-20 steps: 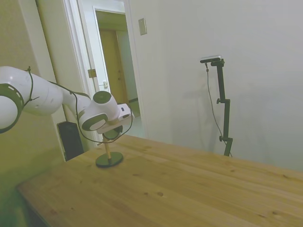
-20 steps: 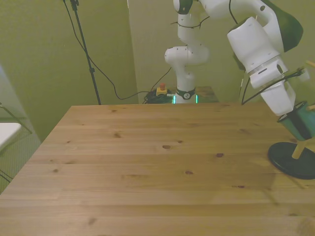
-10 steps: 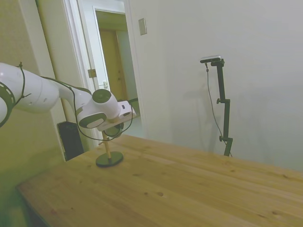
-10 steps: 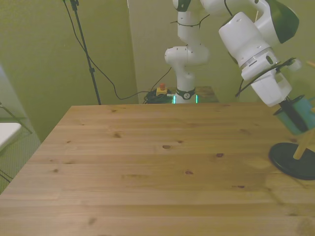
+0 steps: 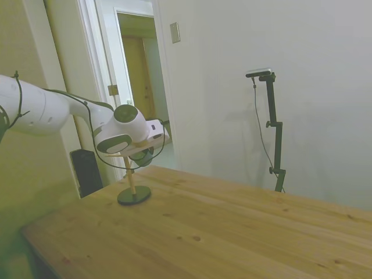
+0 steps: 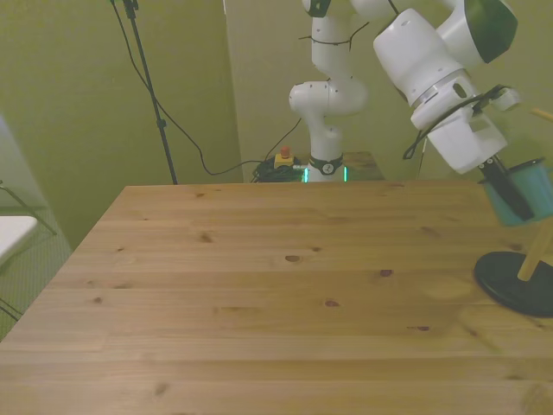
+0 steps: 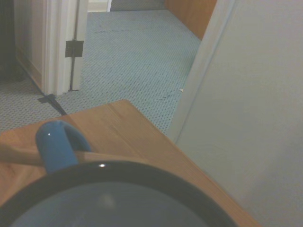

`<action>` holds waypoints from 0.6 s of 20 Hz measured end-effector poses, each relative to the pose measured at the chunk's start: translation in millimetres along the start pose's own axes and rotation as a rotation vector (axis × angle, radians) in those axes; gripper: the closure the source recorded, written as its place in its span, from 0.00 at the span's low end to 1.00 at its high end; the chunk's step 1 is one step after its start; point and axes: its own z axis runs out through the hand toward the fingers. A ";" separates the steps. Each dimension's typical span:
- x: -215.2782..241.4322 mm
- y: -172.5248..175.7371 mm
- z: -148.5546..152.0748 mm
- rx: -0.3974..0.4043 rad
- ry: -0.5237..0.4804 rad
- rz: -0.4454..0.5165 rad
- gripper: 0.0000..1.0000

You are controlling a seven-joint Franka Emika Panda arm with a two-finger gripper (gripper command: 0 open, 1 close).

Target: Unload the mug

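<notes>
The end effector [image 6: 508, 186] grips the mug [image 6: 521, 192], its dark fingers [image 6: 501, 183] closed across the rim, one of them lying over the outer wall of the cup. The teal mug hangs in the air at the front view's right, tilted, above the wooden peg stand [image 6: 524, 275], whose dark round base [image 6: 511, 283] sits on the tabletop [image 6: 276, 294] near its edge. In the side view the mug [image 5: 143, 156] shows only as a dark shape under the white wrist, close beside the stand's upright post [image 5: 131, 179] and well above the base [image 5: 134, 196]. From the wrist camera the dark rim [image 7: 123, 176] and pale inside fill the near field, the blue handle [image 7: 57, 144] standing up next to a wooden peg [image 7: 19, 155]; whether handle and peg touch cannot be told
</notes>
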 end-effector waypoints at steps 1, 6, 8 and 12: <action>2.5 4.0 -2.4 -0.002 0.003 0.004 1.00; 15.4 24.5 -12.6 -0.005 0.009 0.034 1.00; 20.3 29.6 -14.1 -0.004 0.013 0.045 1.00; 27.1 41.3 -19.5 -0.010 0.022 0.073 1.00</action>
